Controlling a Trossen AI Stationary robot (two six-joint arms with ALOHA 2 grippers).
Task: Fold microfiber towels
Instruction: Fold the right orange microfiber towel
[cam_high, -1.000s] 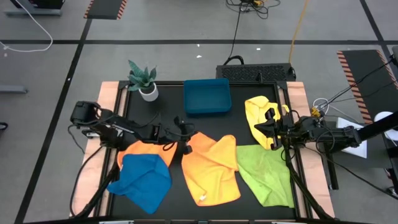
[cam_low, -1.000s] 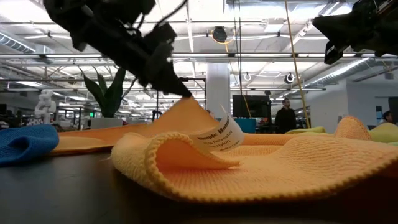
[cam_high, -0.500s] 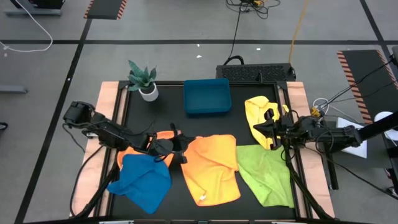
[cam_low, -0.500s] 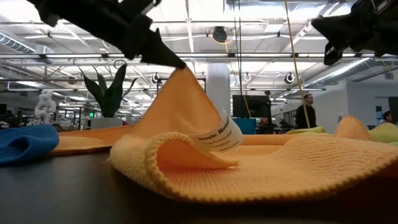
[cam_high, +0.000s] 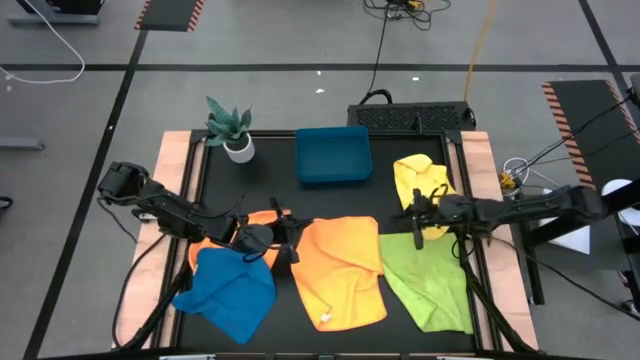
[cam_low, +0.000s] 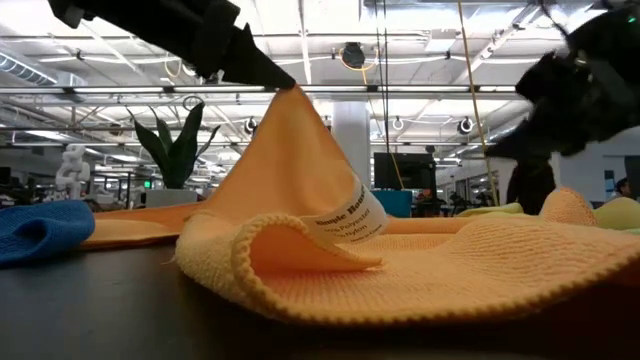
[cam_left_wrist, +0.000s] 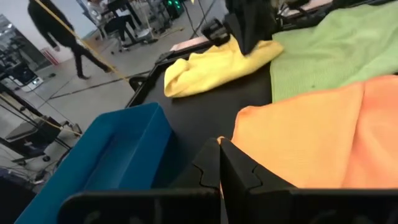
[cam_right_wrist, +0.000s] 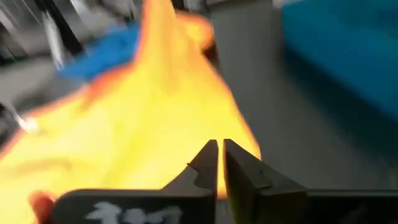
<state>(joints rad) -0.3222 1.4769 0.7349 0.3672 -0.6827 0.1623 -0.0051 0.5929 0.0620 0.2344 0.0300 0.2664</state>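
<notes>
Cloth here is light and limp: my left gripper (cam_high: 292, 240), pinching the orange towel (cam_high: 343, 270) corner beside the tray (cam_high: 333, 155), tents it; right gripper (cam_high: 418, 222) nearly closed, empty.

Bright overhead lighting; right wrist view motion-blurred

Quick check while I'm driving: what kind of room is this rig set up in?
Probably an open-plan lab or industrial workspace: exposed ceiling lights and beams, hazard-striped floor markings, loose cables across a concrete floor, and a person walking past desks beyond the table.
</notes>
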